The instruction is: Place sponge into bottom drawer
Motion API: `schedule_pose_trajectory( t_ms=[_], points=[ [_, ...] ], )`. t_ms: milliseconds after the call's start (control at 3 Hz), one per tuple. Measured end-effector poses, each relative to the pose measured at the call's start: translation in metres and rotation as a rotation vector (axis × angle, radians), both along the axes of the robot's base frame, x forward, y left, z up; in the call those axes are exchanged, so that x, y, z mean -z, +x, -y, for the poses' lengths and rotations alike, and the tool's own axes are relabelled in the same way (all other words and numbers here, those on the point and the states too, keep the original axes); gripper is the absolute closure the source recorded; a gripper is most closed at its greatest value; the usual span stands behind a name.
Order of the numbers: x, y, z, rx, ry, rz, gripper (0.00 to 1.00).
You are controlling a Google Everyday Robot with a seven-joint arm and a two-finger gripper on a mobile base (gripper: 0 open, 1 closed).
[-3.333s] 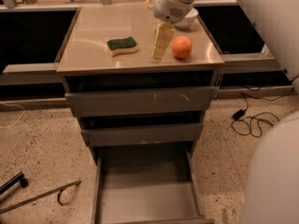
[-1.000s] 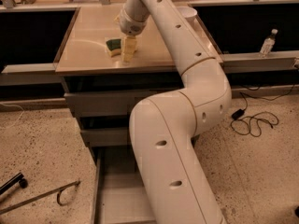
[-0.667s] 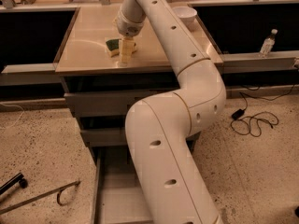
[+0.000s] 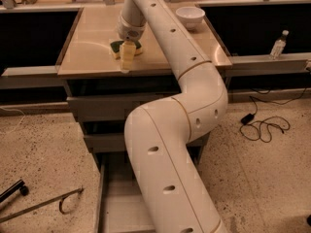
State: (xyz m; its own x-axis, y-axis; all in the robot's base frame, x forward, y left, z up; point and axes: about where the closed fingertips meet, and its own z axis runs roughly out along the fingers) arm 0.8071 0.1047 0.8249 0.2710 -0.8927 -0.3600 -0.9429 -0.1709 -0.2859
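The sponge, dark green on pale yellow foam, lies on the tan cabinet top near its middle. My gripper is down over the sponge, right at its front edge and covering part of it. My arm reaches in from the lower right. The bottom drawer stands pulled out at floor level, its grey inside partly hidden by my arm. The orange is hidden behind my arm.
A white bowl sits at the back right of the cabinet top. Two shallower drawers are above the open one. A plastic bottle stands on the right ledge. Black cables and a metal bar lie on the floor.
My gripper has moved left from beside the orange to over the sponge and has stayed there. My arm now covers the orange and much of the drawers.
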Motion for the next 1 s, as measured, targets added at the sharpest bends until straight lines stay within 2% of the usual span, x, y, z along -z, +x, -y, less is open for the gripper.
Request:
schedule_pose_trajectory(
  t_ms=[667, 1000],
  points=[
    [0.010, -0.017, -0.011, 0.003, 0.018, -0.092, 0.00],
    [0.014, -0.028, -0.018, -0.014, 0.034, -0.139, 0.00]
  ],
)
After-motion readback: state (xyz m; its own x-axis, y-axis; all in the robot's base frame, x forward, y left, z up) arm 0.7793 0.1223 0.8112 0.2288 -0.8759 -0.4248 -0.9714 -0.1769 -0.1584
